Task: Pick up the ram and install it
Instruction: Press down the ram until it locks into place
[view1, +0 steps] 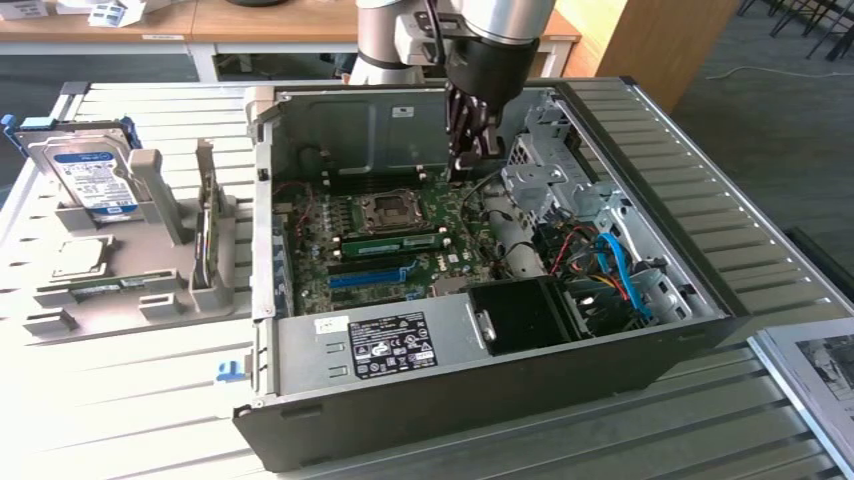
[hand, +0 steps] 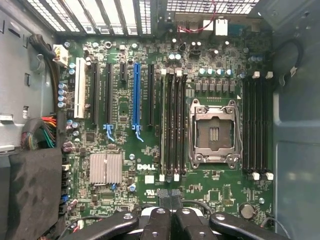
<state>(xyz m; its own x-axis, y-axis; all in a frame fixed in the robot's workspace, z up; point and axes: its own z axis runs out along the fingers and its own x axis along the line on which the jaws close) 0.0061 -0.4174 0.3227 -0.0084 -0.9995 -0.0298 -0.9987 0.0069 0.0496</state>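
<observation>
The ram (view1: 394, 242) is a thin green stick lying in a grey holder to the left of the case in the exterior view. In the wrist view another stick, already fitted, shows as a pale strip in the slot next to several empty black slots. My gripper (view1: 470, 160) hangs above the board at the far side of the open computer case (view1: 641, 200), clear of the stick. Its fingers (hand: 159, 222) are pressed together, and the gripper (hand: 170, 202) is shut with nothing in it.
A bright blue slot (view1: 367, 277) lies nearer the case front than the fitted stick. A grey holder (view1: 134, 290) on the exterior view's left carries a hard drive (view1: 87, 180) and a thin upright board (view1: 207, 240). Cables (view1: 614, 265) and a drive cage (view1: 554, 170) crowd the case's right side.
</observation>
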